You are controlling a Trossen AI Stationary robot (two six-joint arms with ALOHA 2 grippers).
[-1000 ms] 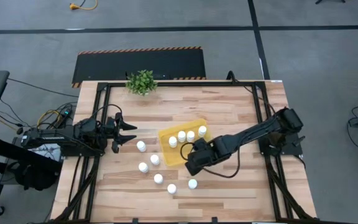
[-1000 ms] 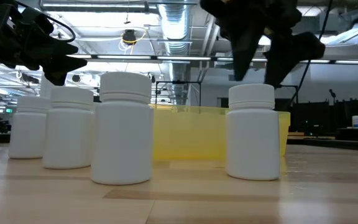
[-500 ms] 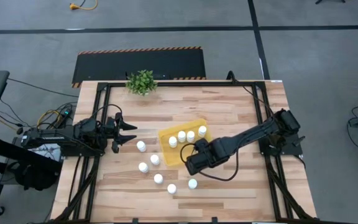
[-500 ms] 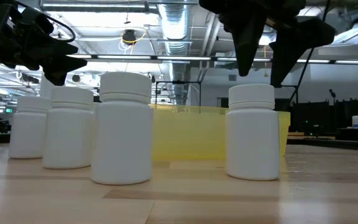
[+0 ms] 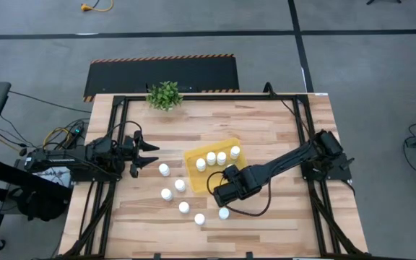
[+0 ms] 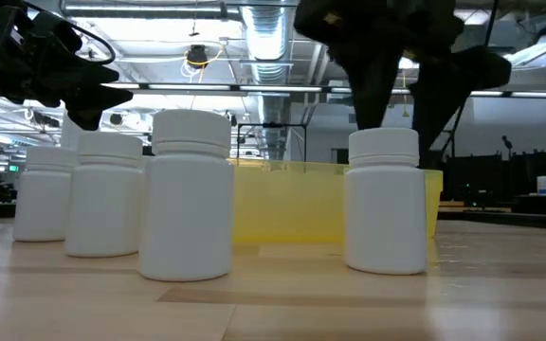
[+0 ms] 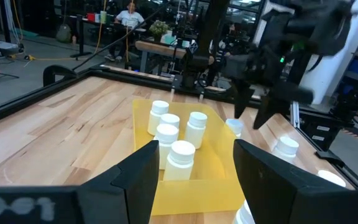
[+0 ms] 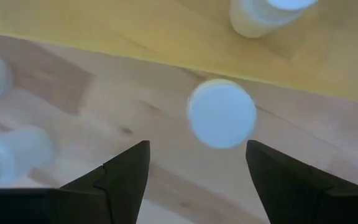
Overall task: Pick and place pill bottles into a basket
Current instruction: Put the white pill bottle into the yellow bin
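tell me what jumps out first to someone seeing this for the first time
The bright yellow basket mid-table, with five white pill bottles standing in it. Just in front of it, the right gripper hangs open over a loose bottle, one of seven on the wood. The left gripper waits at the table's left edge.

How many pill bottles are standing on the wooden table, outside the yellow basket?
7. One stands nearest the left gripper, then and. A seventh shows under the right gripper; others may be hidden.
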